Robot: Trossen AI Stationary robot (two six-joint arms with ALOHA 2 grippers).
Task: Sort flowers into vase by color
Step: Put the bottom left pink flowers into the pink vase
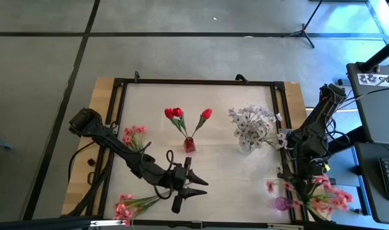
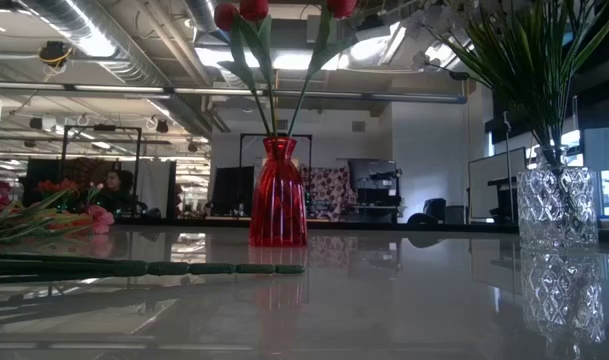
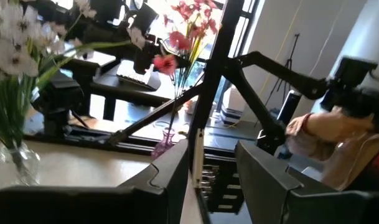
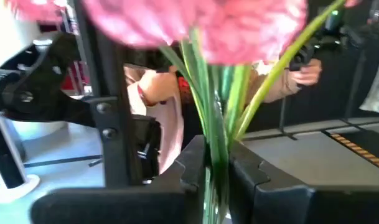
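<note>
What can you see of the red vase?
The red vase looks like ribbed translucent red glass, narrow at the neck and flaring toward the base. It stands upright on the white tabletop near the middle, apart from the clear vase beside it. It holds three red tulips on green stems that splay outward. No gripper touches it.
</note>
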